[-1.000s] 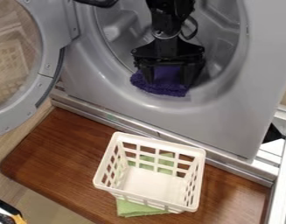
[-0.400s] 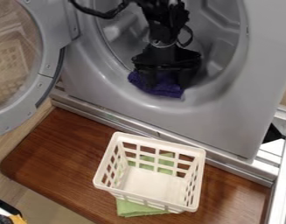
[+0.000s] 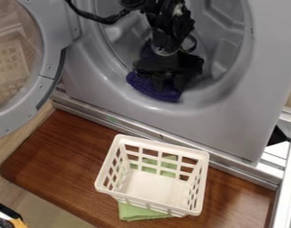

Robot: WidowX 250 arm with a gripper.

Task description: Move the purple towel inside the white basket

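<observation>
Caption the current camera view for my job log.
Tool at the purple towel in the washer's mouth, white basket below, partly on a green cloth.

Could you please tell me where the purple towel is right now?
In the camera view, the purple towel lies over the lower left rim of the washing machine's round opening, at the black pincer.

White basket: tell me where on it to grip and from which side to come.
I'd grip the white basket by its rim, midway along the side facing the washing machine, coming down from above with the end effector straddling that wall. The basket stands upright with its top open, and the slim, latticed wall leaves room inside and looks narrow enough to pinch.
</observation>
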